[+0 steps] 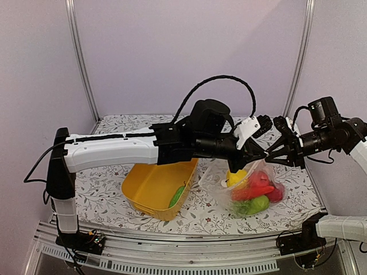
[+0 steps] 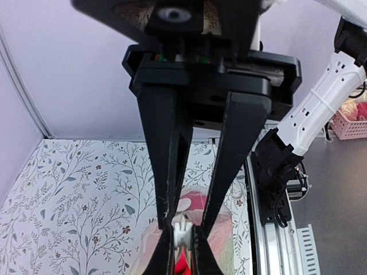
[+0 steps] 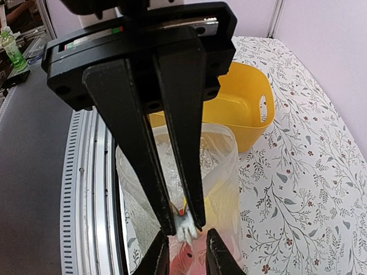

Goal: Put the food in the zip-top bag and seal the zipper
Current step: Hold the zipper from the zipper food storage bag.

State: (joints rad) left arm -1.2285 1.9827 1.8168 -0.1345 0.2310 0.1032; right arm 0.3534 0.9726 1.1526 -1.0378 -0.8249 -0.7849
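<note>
Left claw point(image 2: 182, 224) closed, pinching top edge of zip-top bag point(image 1: 217, 175). Right claw point(image 3: 184, 224) at same edge, tips slightly apart, can't tell if gripping. Bag on surface point(image 1: 114, 177), at 3 o'clock of yellow basket point(image 1: 150, 186). Food point(image 1: 255, 192) inside bag, one green piece point(image 1: 176, 196) in basket.

The white left arm point(image 1: 109, 150) stretches rightward, its black two-finger left gripper point(image 2: 184, 226) pinched shut. The black right gripper point(image 3: 183, 226) meets it tip to tip, jaws slightly parted.
</note>
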